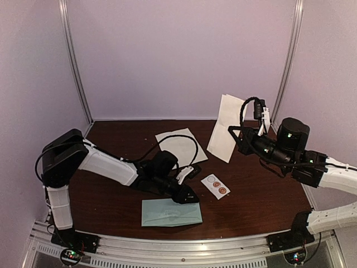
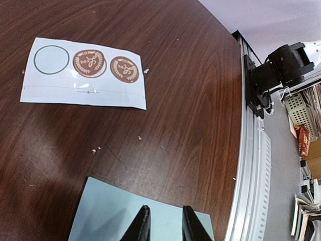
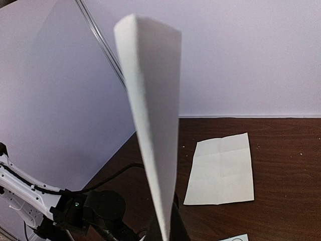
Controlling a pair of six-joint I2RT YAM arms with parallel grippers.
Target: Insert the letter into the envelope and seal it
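- The table [image 1: 262, 190] is showing dark, smooth, slightly shiny wood.
- The envelope [image 1: 170, 213] is looking like dull paper.
- The sticker strip [image 2: 85, 95] is looking glossy.
- The folded letter [image 3: 155, 140] is looking like dull paper.

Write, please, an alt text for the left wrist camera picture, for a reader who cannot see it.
The left gripper, its jaws a little apart, is poised over the pale teal envelope on a dark wooden table. Beyond it lies a white sticker strip with one empty ring and two brown round stickers.
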